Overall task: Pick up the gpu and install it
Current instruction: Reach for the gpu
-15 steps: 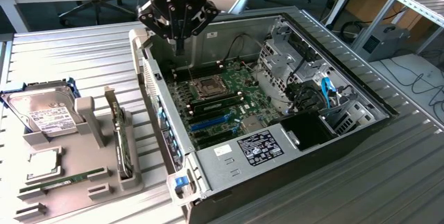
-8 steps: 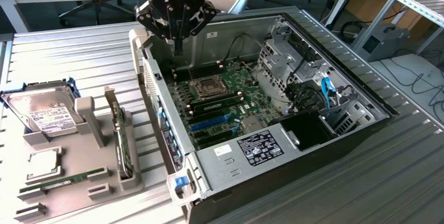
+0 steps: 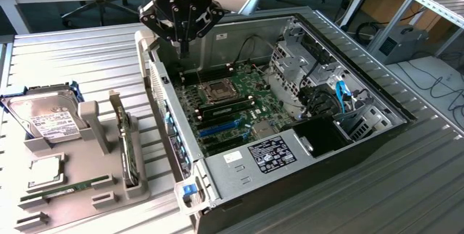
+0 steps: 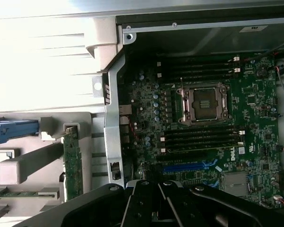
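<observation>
Gripper: closed on nothing, above the open case.
Gpu: well aside from it, upright in its tray slot, top edge graspable.

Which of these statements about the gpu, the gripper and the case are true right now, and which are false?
1. The gpu stands on edge in the gray holder, outside the case. True.
2. The gripper carries the gpu. False: it hangs over the open case, apart from the gpu.
3. The case is closed. False: its side is open and the motherboard is bare.
4. The hard drive lies in the holder, on the exterior view's left of the gpu. True.
</observation>
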`<state>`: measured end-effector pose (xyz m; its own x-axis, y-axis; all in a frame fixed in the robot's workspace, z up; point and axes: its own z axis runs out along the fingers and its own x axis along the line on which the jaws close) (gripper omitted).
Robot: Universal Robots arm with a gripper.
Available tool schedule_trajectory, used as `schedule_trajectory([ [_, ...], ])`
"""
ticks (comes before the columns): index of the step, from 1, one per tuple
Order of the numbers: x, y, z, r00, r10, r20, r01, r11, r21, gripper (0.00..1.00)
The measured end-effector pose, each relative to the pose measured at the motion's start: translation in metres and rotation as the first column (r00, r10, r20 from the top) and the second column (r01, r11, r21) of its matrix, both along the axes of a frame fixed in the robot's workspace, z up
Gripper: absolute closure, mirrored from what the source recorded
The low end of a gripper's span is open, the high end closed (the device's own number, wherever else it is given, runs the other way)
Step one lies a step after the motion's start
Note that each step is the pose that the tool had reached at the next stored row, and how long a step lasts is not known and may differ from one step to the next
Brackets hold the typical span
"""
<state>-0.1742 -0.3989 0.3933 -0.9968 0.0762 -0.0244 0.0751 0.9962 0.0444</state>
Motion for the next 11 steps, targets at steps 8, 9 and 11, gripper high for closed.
schedule_trajectory([
  [8, -0.0031, 0.0000, 0.0000, 1.0000, 0.000, 0.0000, 0.000, 1.0000, 0.0000, 0.89],
  [9, -0.0034, 0.0000, 0.0000, 1.0000, 0.000, 0.0000, 0.000, 1.0000, -0.0001, 0.89],
  [11, -0.0043, 0.0000, 0.0000, 1.0000, 0.000, 0.0000, 0.000, 1.0000, -0.0001, 0.89],
])
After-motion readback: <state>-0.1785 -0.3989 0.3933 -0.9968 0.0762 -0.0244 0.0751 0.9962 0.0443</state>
